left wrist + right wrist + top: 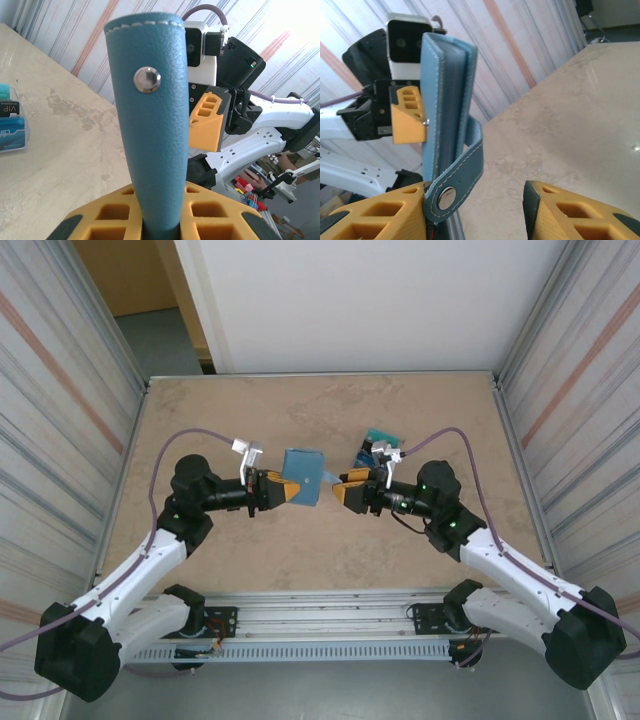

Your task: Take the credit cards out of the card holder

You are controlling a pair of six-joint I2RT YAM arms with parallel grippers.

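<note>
**card holder clamped upright in the left gripper, right gripper's fingers apart at its tab**

at the near edge of the table (pixel 250 560) the two arms reach inward and meet over the middle. the left gripper (pixel 290 490) is clamped on the card holder (pixel 303 478), its yellow fingers pinching one edge so the teal-blue wallet stands on edge between the two arms, folded nearly closed. in the left wrist view a silver snap stud (pixel 147 80) shows on the wallet's pebbled outer face.

facing it from the other side, the right gripper (pixel 340 492) has its fingers apart, with a wide gap between them. the closure tab (pixel 465 165) hangs loose from the wallet, unfastened, and its snap end lies against one yellow finger (pixel 375 215); the other finger stands clear of it.

farther back, just behind the right gripper, the credit cards (pixel 378 443) lie in a small pile on the table, teal, black and blue, apart from the wallet.
</note>
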